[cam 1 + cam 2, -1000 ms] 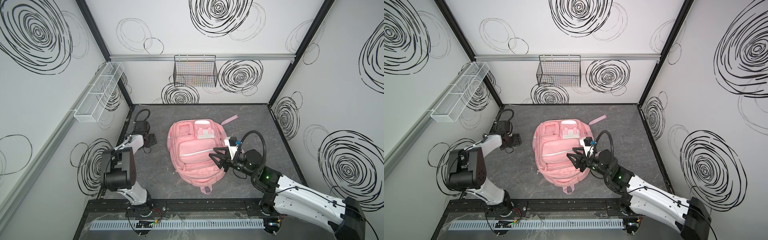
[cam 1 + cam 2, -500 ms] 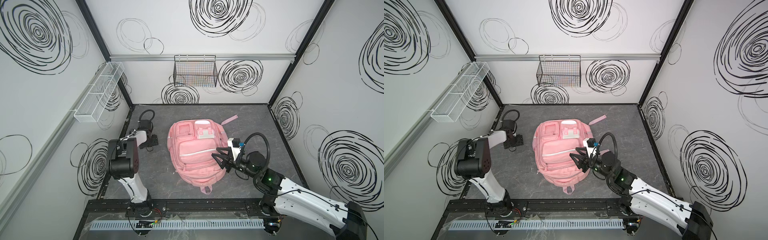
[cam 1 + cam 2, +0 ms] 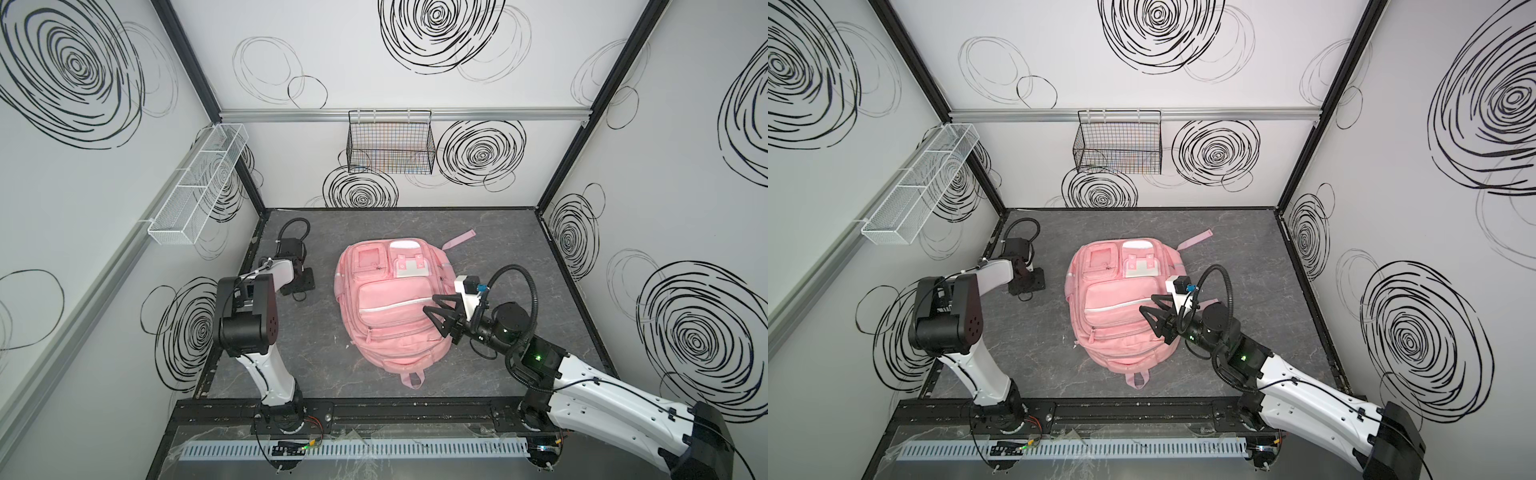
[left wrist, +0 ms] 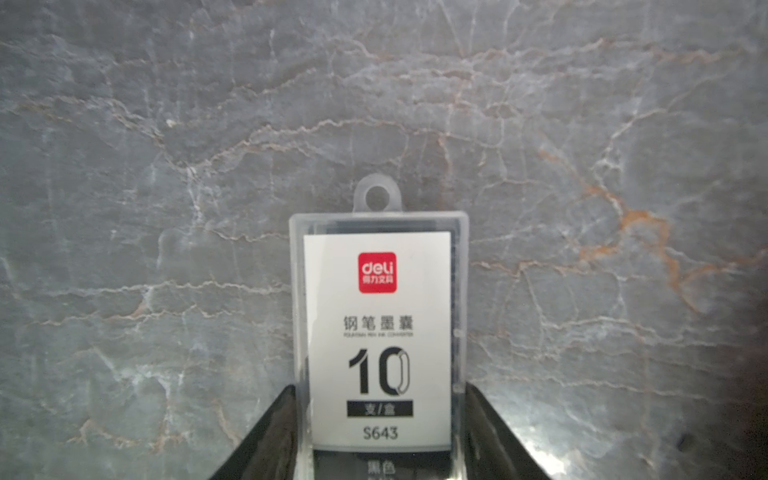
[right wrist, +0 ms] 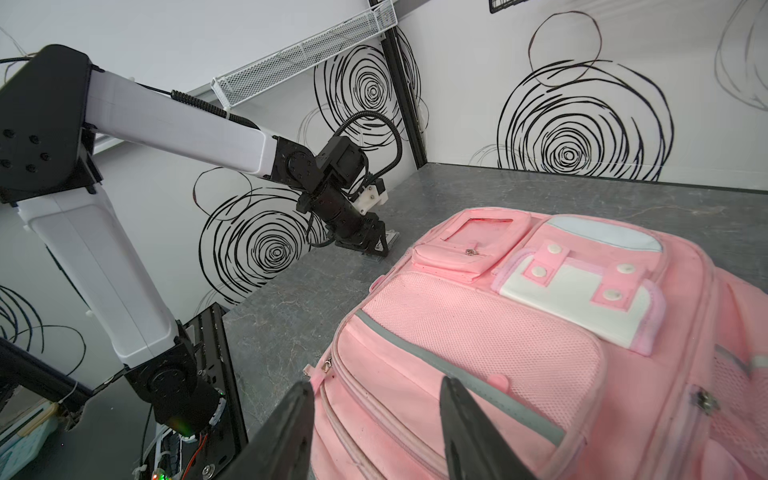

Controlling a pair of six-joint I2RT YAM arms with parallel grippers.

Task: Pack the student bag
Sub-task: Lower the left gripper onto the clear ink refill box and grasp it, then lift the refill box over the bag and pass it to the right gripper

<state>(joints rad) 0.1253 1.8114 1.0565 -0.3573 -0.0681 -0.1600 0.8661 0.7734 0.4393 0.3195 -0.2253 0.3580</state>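
Note:
The student bag (image 3: 390, 307) (image 3: 1121, 307), pink with white flap panels, lies flat on the grey floor in both top views, and fills the lower right of the right wrist view (image 5: 540, 332). My left gripper (image 3: 297, 286) (image 3: 1027, 284) is low at the floor left of the bag. In the left wrist view it (image 4: 380, 388) is shut on a clear plastic box of ink cartridges (image 4: 378, 332) with a white label, one finger against each long side. My right gripper (image 3: 430, 303) (image 3: 1147, 302) (image 5: 376, 382) hovers open over the bag's right side, above a zipper, holding nothing.
A black wire basket (image 3: 390, 145) hangs on the back wall. A white mesh shelf (image 3: 199, 187) runs along the left wall. A pink strap (image 3: 459, 239) trails from the bag's far right corner. Walls enclose the floor on three sides.
The left arm's elbow has swung forward and right, and its jaws have narrowed onto the box. The right gripper has drifted slightly right over the bag.

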